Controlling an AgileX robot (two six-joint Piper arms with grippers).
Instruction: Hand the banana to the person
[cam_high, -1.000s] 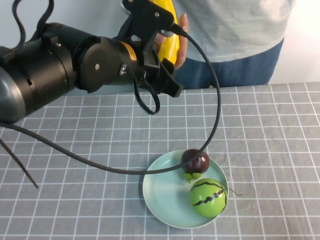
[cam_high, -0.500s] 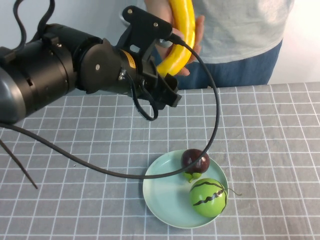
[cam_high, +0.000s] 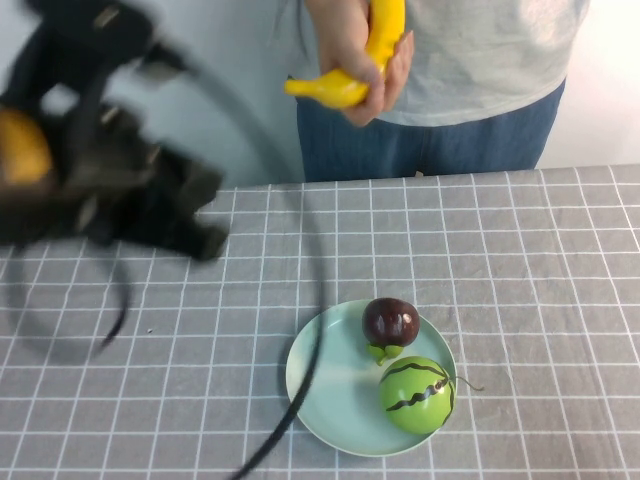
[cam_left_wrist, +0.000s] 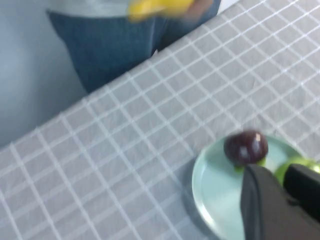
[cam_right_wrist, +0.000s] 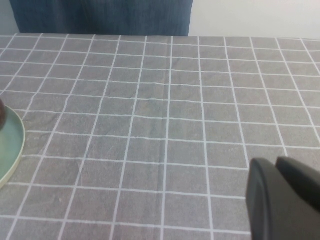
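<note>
Banana (cam_high: 365, 55) in person's (cam_high: 480, 70) hand; left gripper (cam_high: 175, 215) and right gripper (cam_right_wrist: 285, 200) empty

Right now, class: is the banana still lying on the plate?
No: the banana is in the person's hand above the table's far edge, while the plate holds only two round fruits.

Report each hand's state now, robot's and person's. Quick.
Left hand: over the table's left, holding nothing; nearly shut.
Right hand: low over the table, holding nothing; shut.
Person's hand: holding the long yellow banana.
</note>
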